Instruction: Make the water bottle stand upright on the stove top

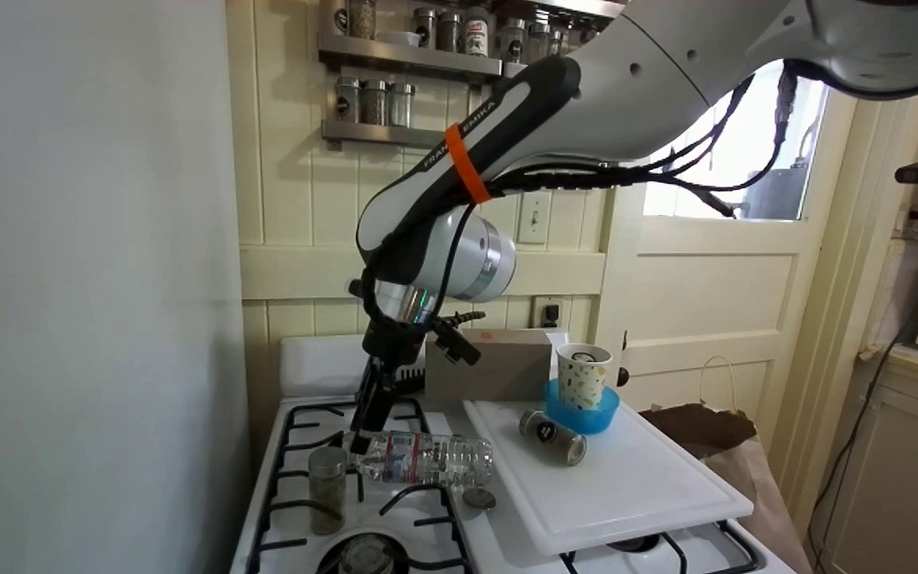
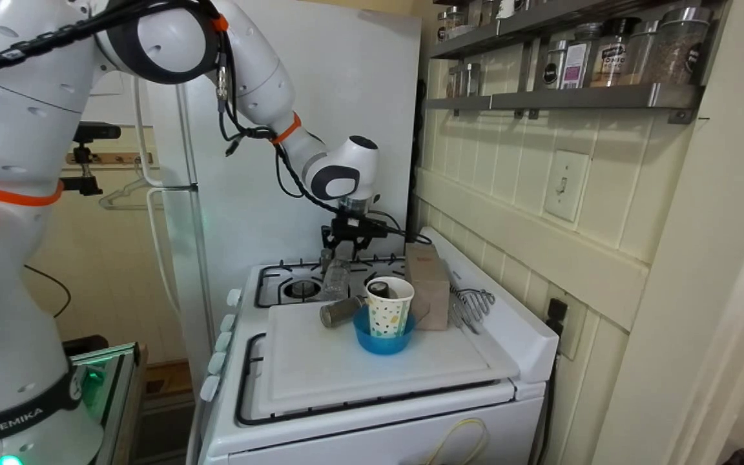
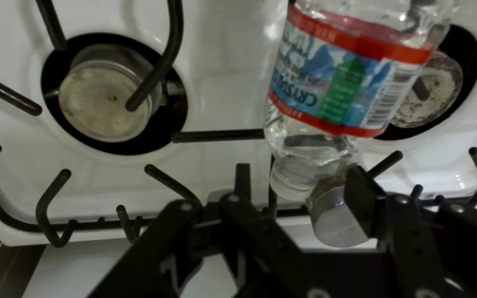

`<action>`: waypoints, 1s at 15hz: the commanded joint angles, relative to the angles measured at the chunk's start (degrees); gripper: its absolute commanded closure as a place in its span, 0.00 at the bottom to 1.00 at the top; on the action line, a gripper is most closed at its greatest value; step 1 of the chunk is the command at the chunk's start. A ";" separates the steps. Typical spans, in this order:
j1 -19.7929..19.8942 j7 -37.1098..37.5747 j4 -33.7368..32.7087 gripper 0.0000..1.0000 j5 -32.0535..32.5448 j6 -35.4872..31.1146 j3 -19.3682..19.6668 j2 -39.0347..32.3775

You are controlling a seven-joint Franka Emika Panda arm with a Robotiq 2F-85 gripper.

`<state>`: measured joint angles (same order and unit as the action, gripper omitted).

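My gripper is black, my arm white with orange bands. I see a clear bottle, its label blue with a green arrow between red borders; a white stove with black grates; a blue bowl; a white cup flecked green and yellow.
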<state>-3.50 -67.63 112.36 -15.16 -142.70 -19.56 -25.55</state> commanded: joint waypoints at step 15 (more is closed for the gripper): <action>-1.25 4.80 3.21 0.44 2.05 -4.16 0.40 -1.33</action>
<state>-4.11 -64.36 114.41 -14.71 -145.30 -19.78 -26.11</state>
